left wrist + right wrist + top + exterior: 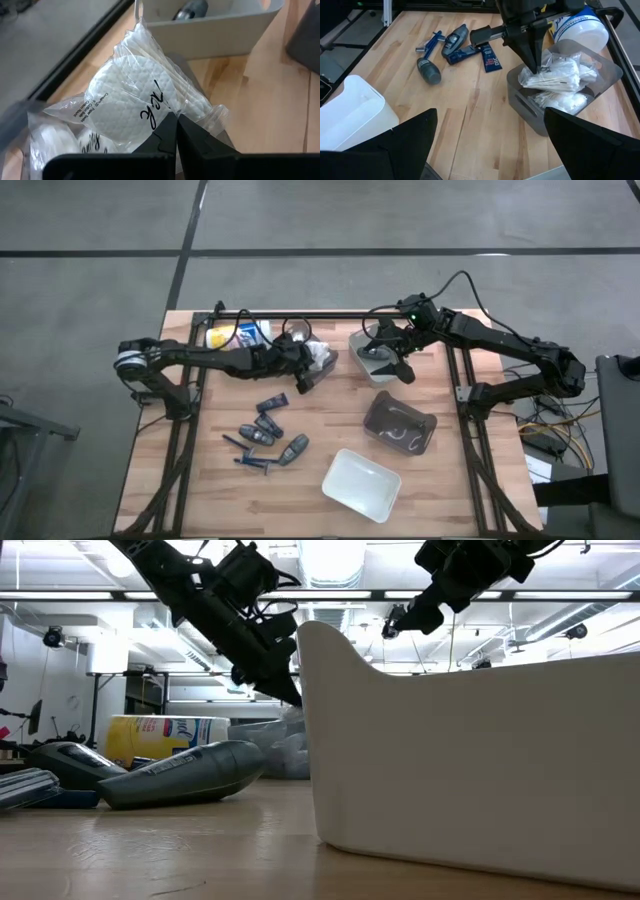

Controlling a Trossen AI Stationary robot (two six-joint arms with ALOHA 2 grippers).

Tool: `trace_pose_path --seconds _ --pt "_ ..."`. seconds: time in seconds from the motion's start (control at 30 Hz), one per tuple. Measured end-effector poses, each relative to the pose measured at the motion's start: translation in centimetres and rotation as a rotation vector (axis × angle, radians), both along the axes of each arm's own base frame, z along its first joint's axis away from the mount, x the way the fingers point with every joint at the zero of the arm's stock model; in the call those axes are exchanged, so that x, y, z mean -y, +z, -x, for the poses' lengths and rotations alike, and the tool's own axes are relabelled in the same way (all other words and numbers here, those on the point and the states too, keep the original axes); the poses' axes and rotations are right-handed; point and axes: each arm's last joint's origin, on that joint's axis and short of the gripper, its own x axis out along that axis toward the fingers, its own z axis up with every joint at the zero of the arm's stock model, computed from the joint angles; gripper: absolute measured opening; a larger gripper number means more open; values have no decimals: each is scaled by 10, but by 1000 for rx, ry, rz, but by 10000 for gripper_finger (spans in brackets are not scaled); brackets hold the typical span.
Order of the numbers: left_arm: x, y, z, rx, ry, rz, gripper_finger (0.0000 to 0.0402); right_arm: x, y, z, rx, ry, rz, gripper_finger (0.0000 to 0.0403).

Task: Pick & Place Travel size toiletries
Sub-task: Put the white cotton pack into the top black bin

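Wooden table (330, 405), largest thing in view, carries everything. White bin (361, 483) at the near edge, tilted askew; in the low view its wall fills the right half. Smoky bin (399, 425) just beyond it, toward the right, something pale and curved inside. A third, clear bin (540, 117) at the far left-centre holds clear packets of cotton pads and swabs (560, 82). White canister with yellow label (232, 335) just left of that bin, by the far edge. Pale tray (372, 356) at far centre-right, a dark item in it.

Left gripper (303, 377) hangs above the clear bin, jaws together, tips pinching the plastic of a pad packet (132, 107).

Right gripper (397, 363) hangs above the pale tray, jaws wide apart, nothing between them.

Loose toiletries (266, 440) lie scattered on bare wood at left-centre: grey-blue oblong pieces, thin blue sticks, two blue sachets.
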Motion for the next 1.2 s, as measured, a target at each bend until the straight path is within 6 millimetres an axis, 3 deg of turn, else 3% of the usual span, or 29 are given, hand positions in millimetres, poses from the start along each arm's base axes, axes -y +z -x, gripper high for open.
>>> trace_pose_path --seconds 0.7,1.03,1.2 --pt "1 -12 12 -153 75 54 17 0 0 0 0 0 0 364" --pt "1 -12 12 -173 45 22 109 0 0 0 0 0 0 364" --pt "4 -9 9 -158 1 -24 132 0 0 0 0 0 0 364"
